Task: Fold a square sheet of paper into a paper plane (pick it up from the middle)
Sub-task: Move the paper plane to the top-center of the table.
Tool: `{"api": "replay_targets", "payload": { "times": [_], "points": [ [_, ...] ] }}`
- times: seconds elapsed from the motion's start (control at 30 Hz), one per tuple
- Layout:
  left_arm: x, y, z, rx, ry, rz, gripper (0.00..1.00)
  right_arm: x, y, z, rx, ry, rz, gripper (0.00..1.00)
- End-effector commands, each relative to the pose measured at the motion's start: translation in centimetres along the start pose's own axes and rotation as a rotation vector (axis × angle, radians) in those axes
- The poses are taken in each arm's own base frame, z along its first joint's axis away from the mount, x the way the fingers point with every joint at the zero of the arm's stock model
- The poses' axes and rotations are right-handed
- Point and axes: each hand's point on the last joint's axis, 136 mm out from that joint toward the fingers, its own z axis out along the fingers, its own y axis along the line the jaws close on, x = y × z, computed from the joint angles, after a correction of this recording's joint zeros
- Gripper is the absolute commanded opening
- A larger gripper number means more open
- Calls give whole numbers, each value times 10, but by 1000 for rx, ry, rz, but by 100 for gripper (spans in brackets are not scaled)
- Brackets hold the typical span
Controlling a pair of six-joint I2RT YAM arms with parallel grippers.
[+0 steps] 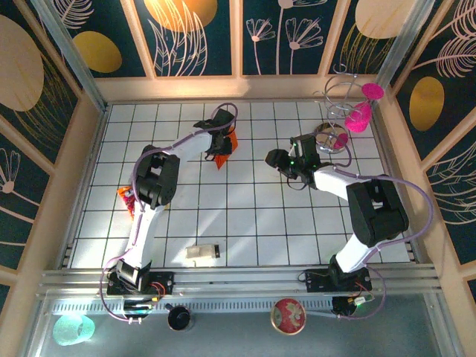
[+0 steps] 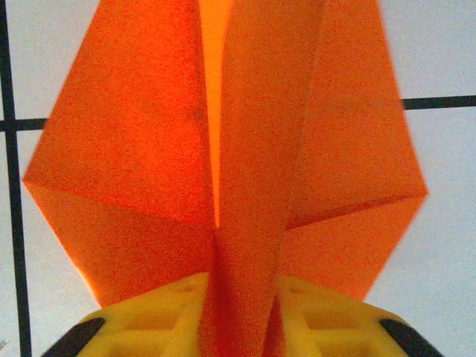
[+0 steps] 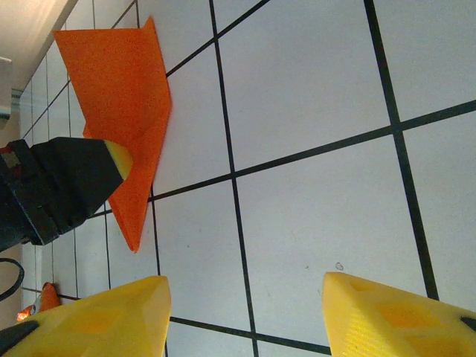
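Observation:
The paper plane (image 1: 225, 146), bright orange and folded to a pointed dart, rests at the back middle of the tiled floor. In the left wrist view its centre crease (image 2: 245, 223) stands upright between my yellow fingers (image 2: 163, 312), with the wings spread to both sides. My left gripper (image 1: 221, 140) is partly open astride that crease. The right wrist view shows the plane (image 3: 119, 82) lying to the upper left with a left fingertip (image 3: 117, 158) on it. My right gripper (image 3: 245, 286) hangs open over bare tiles, right of the plane and apart from it (image 1: 274, 158).
A small beige block (image 1: 202, 253) lies near the front edge. A crinkled wrapper (image 1: 125, 198) sits by the left arm. A wire stand with pink pieces (image 1: 355, 111) occupies the back right corner. Wooden walls ring the floor.

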Motion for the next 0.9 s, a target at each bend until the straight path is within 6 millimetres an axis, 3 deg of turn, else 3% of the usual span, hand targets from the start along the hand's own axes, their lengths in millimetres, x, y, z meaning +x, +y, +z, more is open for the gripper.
{"api": "replay_targets", "payload": {
  "times": [0.0, 0.33, 0.6, 0.87],
  "points": [
    [2, 5, 4, -33, 15, -18, 27, -2, -1, -3, -5, -12, -1, 56],
    [18, 10, 22, -48, 52, -45, 30, 2, -4, 0, -1, 5, 6, 56],
    [29, 18, 35, -83, 71, -78, 40, 4, -7, 0, 4, 8, 11, 56],
    [25, 21, 42, -91, 55, -138, 46, 3, -8, 2, 9, 7, 12, 56]
  ]
}}
